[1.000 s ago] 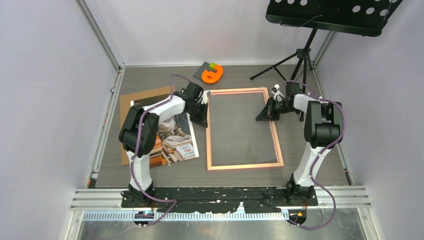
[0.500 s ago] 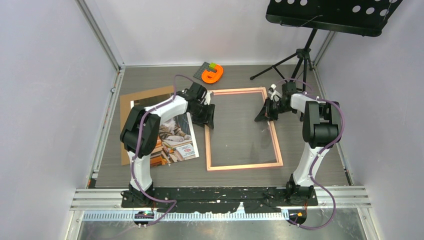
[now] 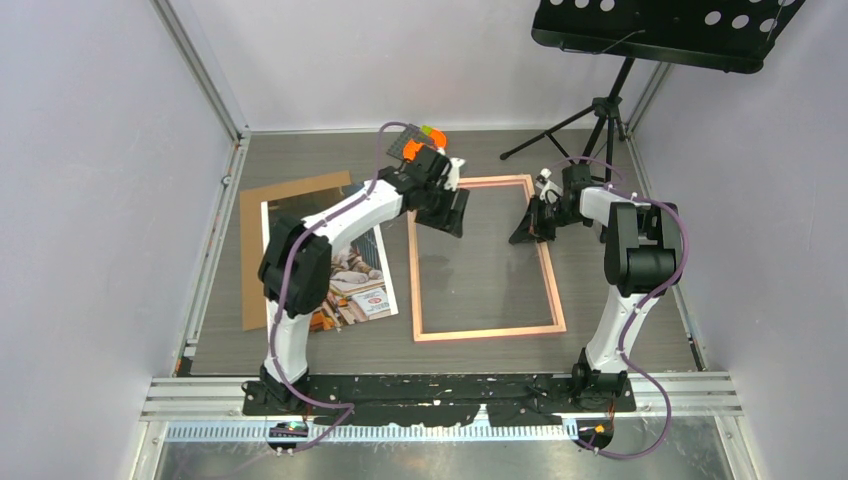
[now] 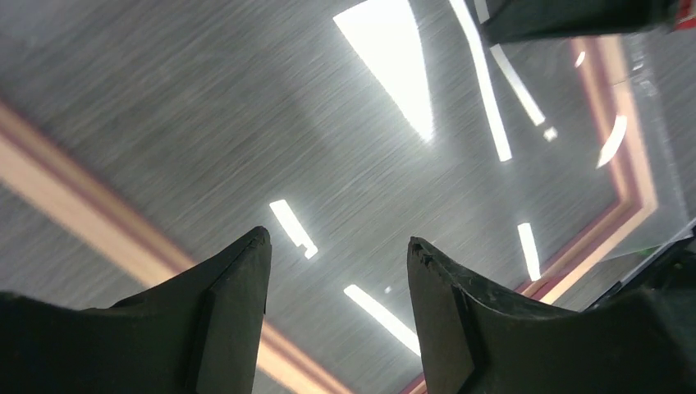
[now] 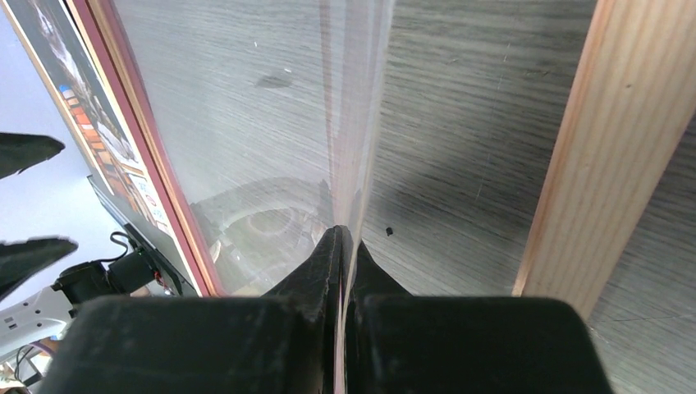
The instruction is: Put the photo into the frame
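no text is legible; the print on the photo's (image 3: 366, 286) book covers is too small.

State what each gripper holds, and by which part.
Right gripper pinches the clear pane by its thin edge; left gripper is open, holding nothing.

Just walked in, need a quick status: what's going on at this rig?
The right gripper is shut on the edge of the clear pane at the frame's right side. The left gripper is open with nothing in it, over the frame's far left part. The photo lies on a brown board left of the frame, not yet in it.
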Available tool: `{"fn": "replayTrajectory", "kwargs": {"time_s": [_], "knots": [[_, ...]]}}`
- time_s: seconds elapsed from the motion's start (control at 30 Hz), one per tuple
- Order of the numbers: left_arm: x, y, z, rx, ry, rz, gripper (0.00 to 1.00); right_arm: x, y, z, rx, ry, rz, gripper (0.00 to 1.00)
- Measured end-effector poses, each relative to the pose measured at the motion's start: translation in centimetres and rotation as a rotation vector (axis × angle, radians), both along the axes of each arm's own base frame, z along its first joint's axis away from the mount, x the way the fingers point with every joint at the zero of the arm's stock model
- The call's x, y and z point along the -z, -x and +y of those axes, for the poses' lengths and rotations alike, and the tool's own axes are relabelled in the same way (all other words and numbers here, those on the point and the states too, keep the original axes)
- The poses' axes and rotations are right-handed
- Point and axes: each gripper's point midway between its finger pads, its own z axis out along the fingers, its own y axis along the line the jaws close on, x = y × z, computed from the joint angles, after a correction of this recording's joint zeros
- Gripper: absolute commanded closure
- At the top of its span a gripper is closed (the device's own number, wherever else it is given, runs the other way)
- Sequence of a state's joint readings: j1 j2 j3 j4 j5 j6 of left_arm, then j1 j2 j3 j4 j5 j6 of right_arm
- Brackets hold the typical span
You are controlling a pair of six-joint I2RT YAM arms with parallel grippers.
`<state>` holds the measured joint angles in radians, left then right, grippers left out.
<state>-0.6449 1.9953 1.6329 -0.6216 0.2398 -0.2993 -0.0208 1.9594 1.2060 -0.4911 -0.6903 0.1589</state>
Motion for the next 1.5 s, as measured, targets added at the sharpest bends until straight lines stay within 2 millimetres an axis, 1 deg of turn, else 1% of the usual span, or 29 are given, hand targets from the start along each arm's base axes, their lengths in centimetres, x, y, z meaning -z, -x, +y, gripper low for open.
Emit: {"fn": "replayTrajectory", "kwargs": {"time_s": [0.1,0.13,0.23,0.37,0.5,0.6,0.67,0.9,1.13,1.33,1.5], "knots": [[-1.1,-0.5,-3.3,0.042,0.033,-0.038,0.39,0.0,0.0,0.0,0.000,0.002,0.000,0.94],[-1.0,-0.3,-4.0,0.055,0.036,-0.041,0.39,0.0,0.0,0.0,0.000,0.003,0.000,0.94],[-0.4,0.2,-6.6,0.094,0.044,-0.035,0.39,0.1,0.0,0.0,0.000,0.007,0.000,0.94],[1.4,1.5,-9.7,0.133,0.049,-0.002,0.40,0.1,0.0,0.0,-0.002,0.012,-0.002,0.94],[3.5,3.0,-11.6,0.158,0.046,0.046,0.40,0.2,0.0,0.0,-0.002,0.016,-0.003,0.94],[4.4,4.0,-12.6,0.173,0.045,0.071,0.40,0.2,0.0,0.0,-0.003,0.019,-0.004,0.94],[4.6,4.1,-13.5,0.181,0.056,0.073,0.40,0.2,0.0,-0.1,-0.003,0.020,-0.004,0.94],[4.2,3.9,-15.1,0.187,0.097,0.079,0.41,0.3,0.0,-0.1,-0.005,0.021,-0.007,0.94],[5.6,4.1,-15.6,0.188,0.106,0.111,0.41,0.4,0.0,-0.1,-0.008,0.026,-0.012,0.94],[5.3,4.2,-15.9,0.183,0.124,0.127,0.42,0.4,-0.1,-0.1,-0.011,0.034,-0.017,0.87],[5.3,4.3,-16.0,0.174,0.132,0.138,0.42,0.5,-0.1,-0.3,-0.014,0.045,-0.020,0.76]]}}
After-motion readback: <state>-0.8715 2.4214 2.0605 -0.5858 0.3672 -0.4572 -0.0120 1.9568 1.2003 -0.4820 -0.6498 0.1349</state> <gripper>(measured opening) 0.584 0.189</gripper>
